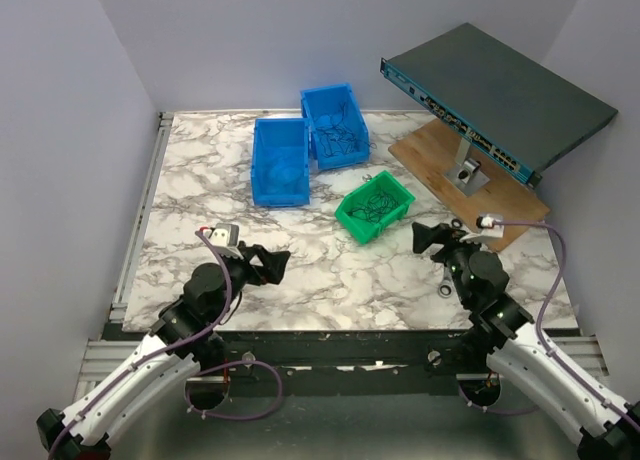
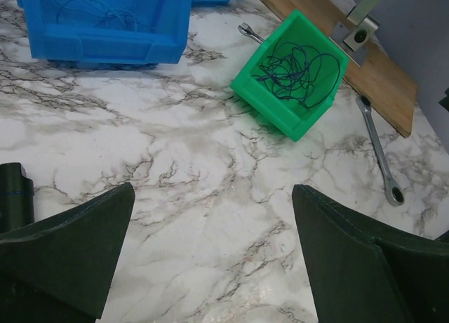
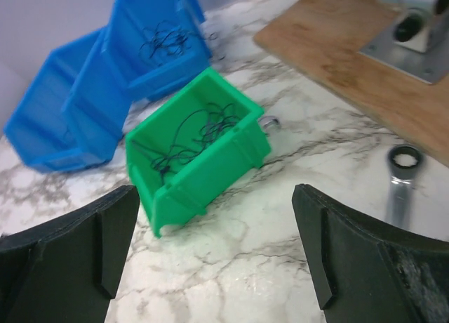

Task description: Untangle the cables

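The left fingers (image 2: pixel 77 246) are spread wide and empty, with bare marble tabletop (image 2: pixel 210 189) showing between them. The right fingers (image 3: pixel 84 246) are likewise spread wide, with nothing gripped and nothing touched. Both pairs are held well above the near part of the tabletop and pointed toward the green bin (image 2: pixel 273 109), an attitude judged to suit a reach into it.

The cables (image 2: pixel 298 74) are found inside the green bin as a loose knotted bundle of thin dark and blue strands. The bundle is contained by the bin walls, so no strand trails onto the tabletop. The bin stands nearer the right arm, well apart from both pairs of fingers.

More thin strands (image 3: pixel 163 38) are seen in the blue bins (image 1: pixel 280 190) behind it, farther from the arms.

A wrench (image 2: pixel 379 151) lies flat beside the wooden board (image 1: pixel 430 155) and just right of the green bin. It is judged a possible obstruction to a low approach from the right.

The task is judged not yet begun, since no strand is separated or lifted.
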